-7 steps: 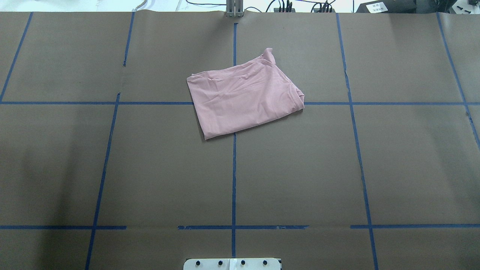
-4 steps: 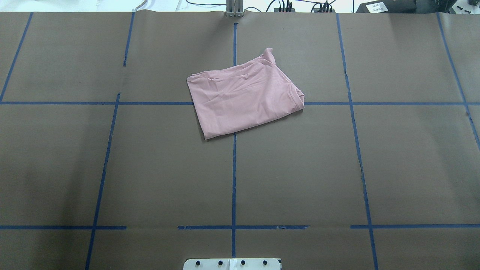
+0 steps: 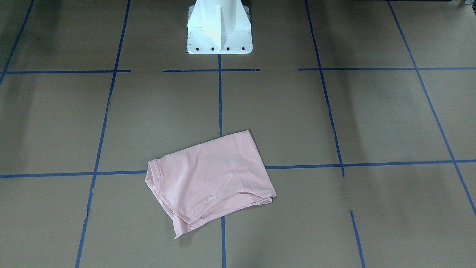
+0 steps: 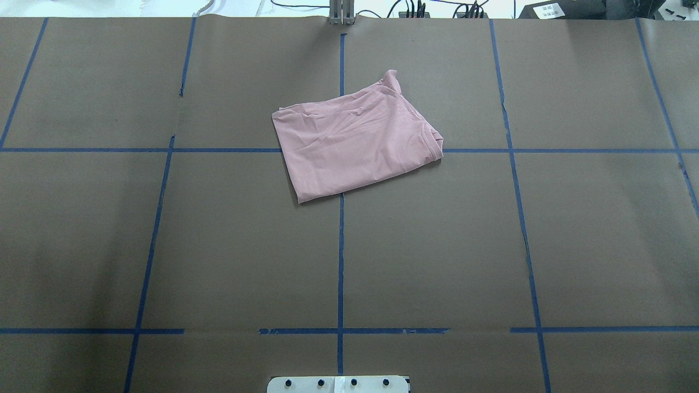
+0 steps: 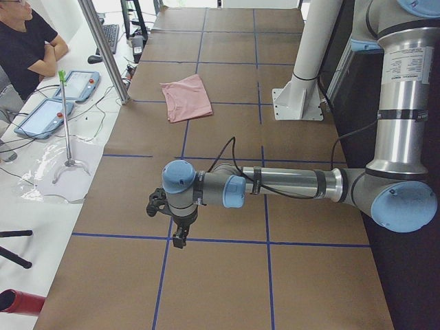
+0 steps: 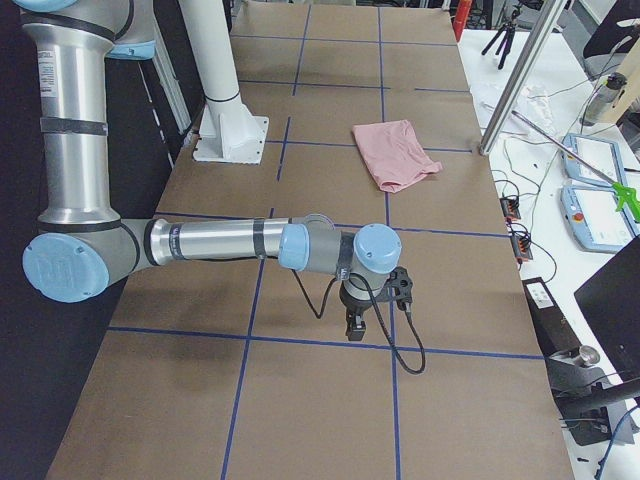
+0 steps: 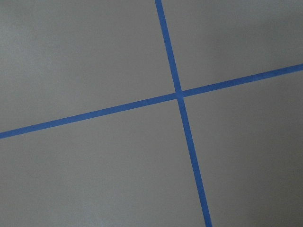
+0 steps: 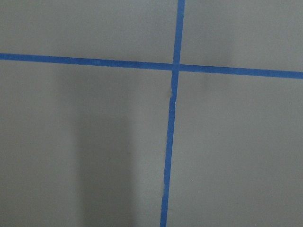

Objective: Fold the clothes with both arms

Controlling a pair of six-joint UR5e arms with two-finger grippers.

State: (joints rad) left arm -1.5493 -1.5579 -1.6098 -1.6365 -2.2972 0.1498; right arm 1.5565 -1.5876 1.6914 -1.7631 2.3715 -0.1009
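The clothes are one pale pink T-shirt, folded into a rough rectangle with plain fabric facing up. It lies flat on the brown table past the centre, also in the front-facing view and both side views. Neither gripper touches it. My left gripper hangs low over the table's left end, far from the shirt. At the right end, my right gripper hangs the same way. I cannot tell whether either is open or shut. Both wrist views show only table and blue tape.
Blue tape lines divide the brown table cover into a grid. The white pedestal base stands at the robot's side. A seated person, teach pendants, a metal post and cables lie beyond the far edge.
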